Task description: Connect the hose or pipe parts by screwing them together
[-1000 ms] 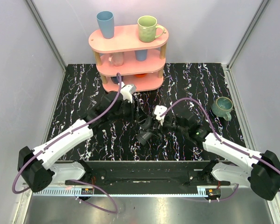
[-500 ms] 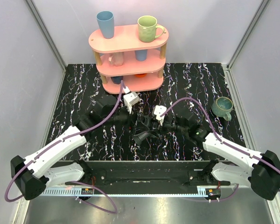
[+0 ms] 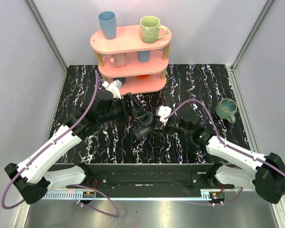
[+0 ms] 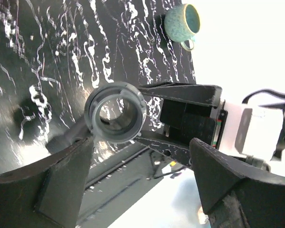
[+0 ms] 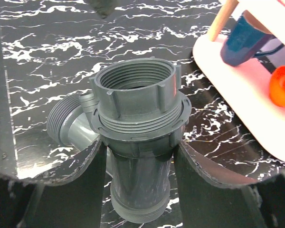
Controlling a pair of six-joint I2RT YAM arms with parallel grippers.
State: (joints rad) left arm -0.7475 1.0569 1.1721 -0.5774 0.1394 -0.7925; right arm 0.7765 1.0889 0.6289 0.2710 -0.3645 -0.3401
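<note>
The pipe parts (image 5: 135, 104) form one dark grey T-shaped fitting: an upright body with a threaded collar on top and a threaded side branch (image 5: 66, 126). My right gripper (image 5: 138, 159) is shut on the body below the collar and holds it above the marbled table. In the top view the pipe parts (image 3: 141, 129) sit at the tip of my right gripper (image 3: 150, 126). My left gripper (image 3: 134, 109) stands just up and left of the fitting, open and apart from it. In the left wrist view the collar's round mouth (image 4: 115, 112) faces my left gripper (image 4: 141, 159), whose jaws hold nothing.
A pink three-tier shelf (image 3: 130, 52) with cups and mugs stands at the back centre, close behind the left gripper; its lower tier (image 5: 247, 99) shows in the right wrist view. A green mug (image 3: 225, 108) sits on the table at the right.
My left gripper has opened, let go of the fitting and drawn back up and left toward the shelf. The right gripper has kept its hold, staying almost where it was.
</note>
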